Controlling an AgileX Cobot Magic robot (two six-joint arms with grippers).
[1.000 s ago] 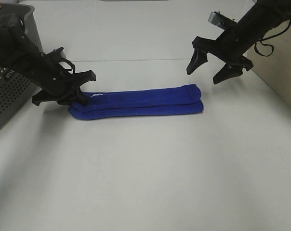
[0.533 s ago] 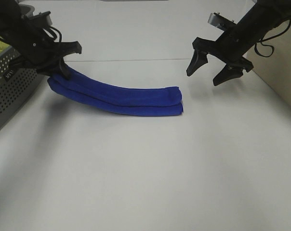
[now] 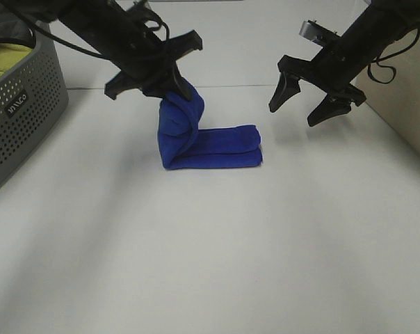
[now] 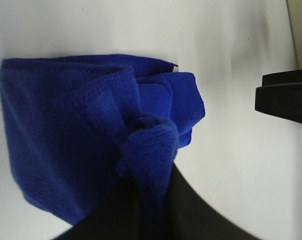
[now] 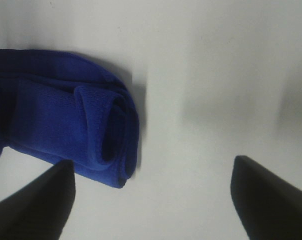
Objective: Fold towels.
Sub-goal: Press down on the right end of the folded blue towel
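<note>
Gripping one end of the blue towel, the left pincer is holding it clamped and raised over the middle of the counter, so the cloth is bending up above its own flat half. The right pincer is hovering spread wide and empty, near the towel's other end. To my eye the work is well along: the towel is already lying as a narrow layered strip, and the end-over-end fold is looking half made, with laying down and releasing left. I'm counting one towel, two pincers, and one grey basket with a yellow-green cloth inside.
</note>
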